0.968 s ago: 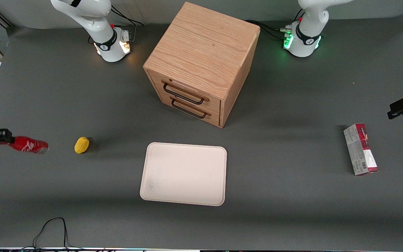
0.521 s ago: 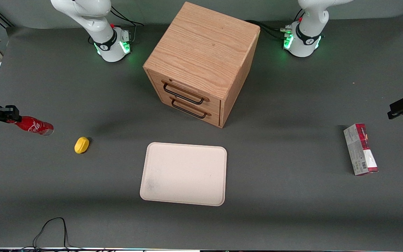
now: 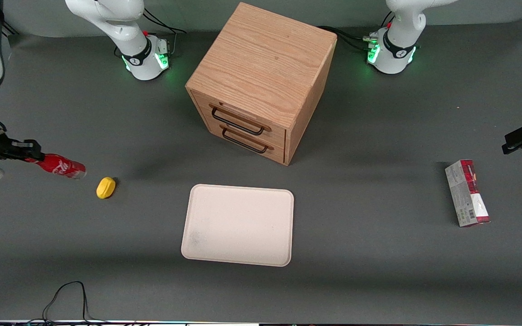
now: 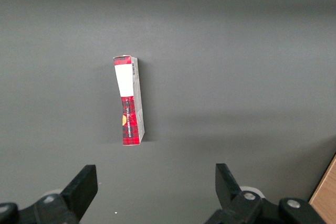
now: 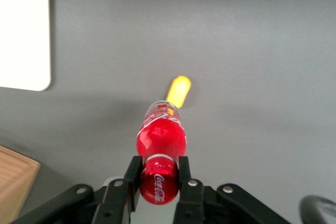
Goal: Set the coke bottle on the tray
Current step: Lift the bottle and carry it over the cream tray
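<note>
My right gripper (image 3: 29, 152) is shut on the cap end of the red coke bottle (image 3: 61, 166) and holds it upright above the table at the working arm's end. In the right wrist view the gripper (image 5: 157, 174) clamps the red cap and the bottle (image 5: 161, 135) points away from the camera. The cream-white tray (image 3: 238, 224) lies flat near the table's middle, in front of the drawer cabinet. A corner of the tray (image 5: 23, 30) shows in the right wrist view.
A yellow lemon-like object (image 3: 105, 187) lies on the table between the bottle and the tray; it shows past the bottle's base (image 5: 178, 91). A wooden drawer cabinet (image 3: 261, 81) stands farther from the camera than the tray. A red-and-grey carton (image 3: 467, 193) lies toward the parked arm's end.
The gripper has carried the bottle toward the lemon-like object and the tray. Nothing else has moved.
</note>
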Action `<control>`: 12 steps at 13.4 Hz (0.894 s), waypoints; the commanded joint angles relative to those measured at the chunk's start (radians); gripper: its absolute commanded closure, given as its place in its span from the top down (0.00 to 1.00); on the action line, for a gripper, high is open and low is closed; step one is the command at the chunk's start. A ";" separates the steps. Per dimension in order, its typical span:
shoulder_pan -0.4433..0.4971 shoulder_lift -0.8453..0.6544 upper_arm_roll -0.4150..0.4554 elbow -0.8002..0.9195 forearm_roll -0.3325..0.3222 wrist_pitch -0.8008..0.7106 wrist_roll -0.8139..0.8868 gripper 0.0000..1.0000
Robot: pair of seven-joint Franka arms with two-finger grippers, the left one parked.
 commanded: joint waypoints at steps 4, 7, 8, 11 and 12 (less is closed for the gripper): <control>0.194 0.270 -0.001 0.331 0.029 -0.075 0.325 0.00; 0.265 0.403 0.000 0.528 0.050 -0.124 0.457 0.00; 0.282 0.416 0.000 0.544 0.050 -0.124 0.479 0.00; 0.311 0.433 0.000 0.547 0.050 -0.123 0.495 0.00; 0.312 0.437 0.002 0.550 0.050 -0.123 0.495 0.00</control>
